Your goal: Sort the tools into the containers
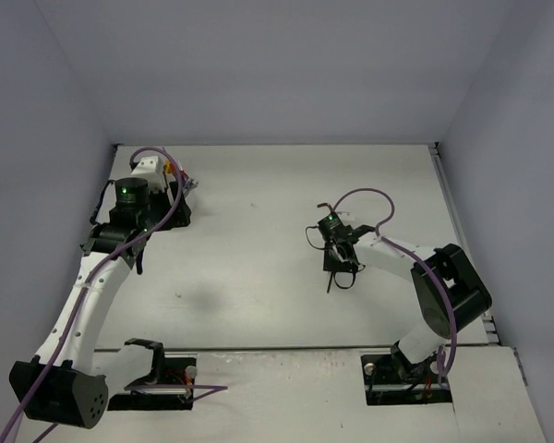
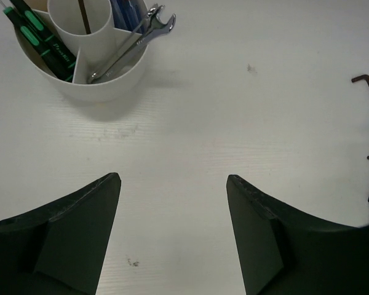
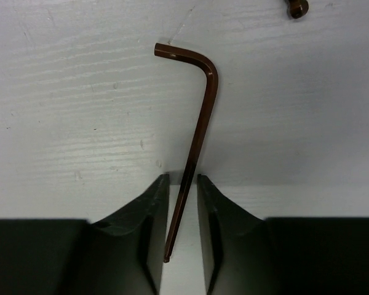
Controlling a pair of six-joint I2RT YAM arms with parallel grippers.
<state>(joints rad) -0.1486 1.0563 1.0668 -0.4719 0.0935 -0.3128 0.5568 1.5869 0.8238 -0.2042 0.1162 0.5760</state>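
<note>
Right wrist view: right gripper (image 3: 183, 179) straddles the hex key (image 3: 200, 123) lengthwise, fingers (image 3: 149, 212) nearly together; whether they pinch it, I cannot tell.

Left tool (image 2: 172, 178): jaws stand wide apart, with bare bench (image 2: 234, 129) between and ahead of them. Obstruction ahead-left is the white cup (image 2: 107, 86), wrenches (image 2: 150, 24) overhanging its rim. Hex keys (image 2: 361, 77) lie at the right margin.

Right tool (image 3: 182, 179): the narrow jaw gap is occupied by a hex key (image 3: 200, 117).

Overhead, broad bare bench separates the arms. Walls (image 1: 37, 138) close three sides.
</note>
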